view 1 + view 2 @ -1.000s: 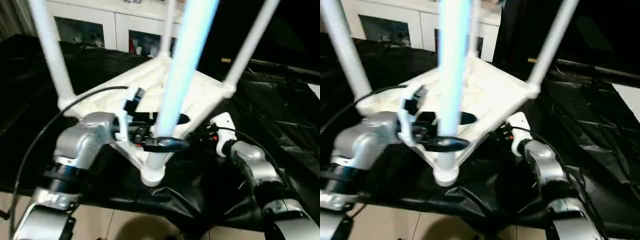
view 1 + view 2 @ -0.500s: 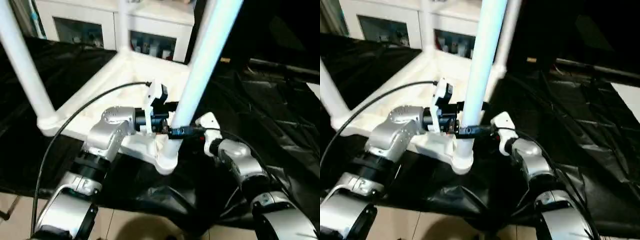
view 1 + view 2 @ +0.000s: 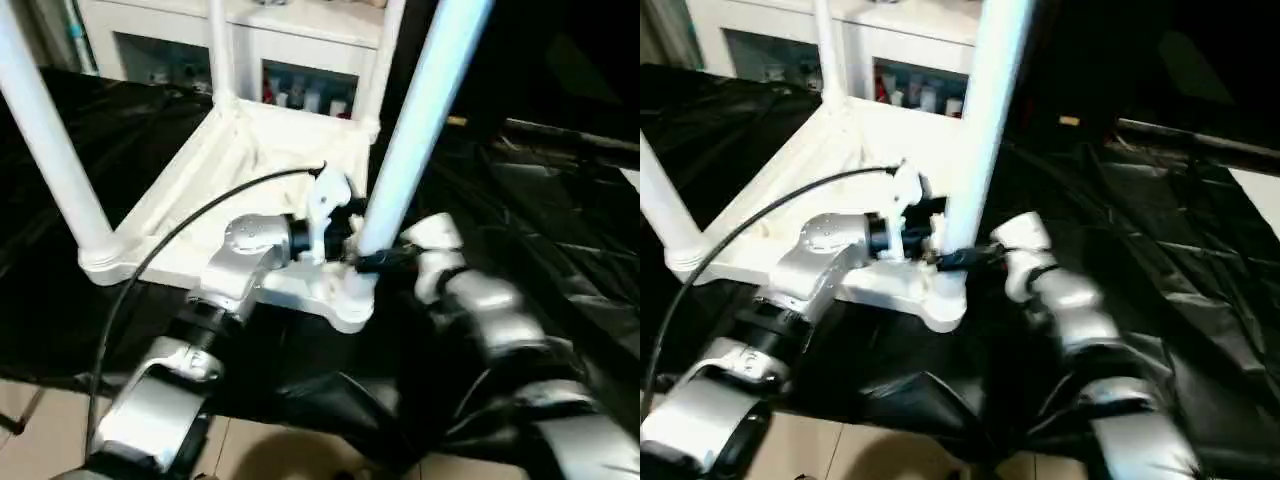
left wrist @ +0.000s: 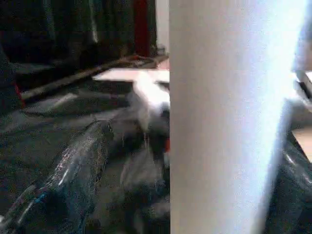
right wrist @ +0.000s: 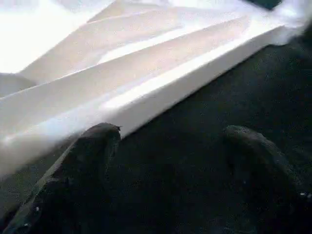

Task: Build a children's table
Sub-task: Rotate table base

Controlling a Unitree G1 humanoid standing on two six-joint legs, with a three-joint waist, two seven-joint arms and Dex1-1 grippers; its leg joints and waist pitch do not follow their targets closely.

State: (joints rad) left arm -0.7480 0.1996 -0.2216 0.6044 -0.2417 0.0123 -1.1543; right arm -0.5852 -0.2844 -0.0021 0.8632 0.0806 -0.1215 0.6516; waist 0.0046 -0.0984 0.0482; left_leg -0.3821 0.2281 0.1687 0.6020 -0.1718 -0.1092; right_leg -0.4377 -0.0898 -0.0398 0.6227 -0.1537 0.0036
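The white children's table [image 3: 255, 150] lies upside down on the black-draped work table, its four legs pointing up. The nearest leg [image 3: 415, 120] stands in the corner socket [image 3: 347, 300] closest to me. My left gripper [image 3: 366, 256] reaches in from the left and is closed around this leg just above the socket; up close the leg [image 4: 224, 122] stands right in front of the wrist. My right gripper [image 5: 170, 161] is open low over the black cloth beside the table top's edge [image 5: 146, 83], one finger [image 5: 92, 146] almost against it.
White cabinets [image 3: 290, 60] with glass doors stand behind the work table. Crumpled black cloth [image 3: 560, 230] covers the right side. The other upright legs [image 3: 45, 130] rise at left and back. A black cable [image 3: 170, 240] arcs over my left forearm. Pale floor shows below the front edge.
The table has turned on the cloth, its near corner swinging right and away. My left gripper moved with the near leg. My right arm has come closer to that corner.
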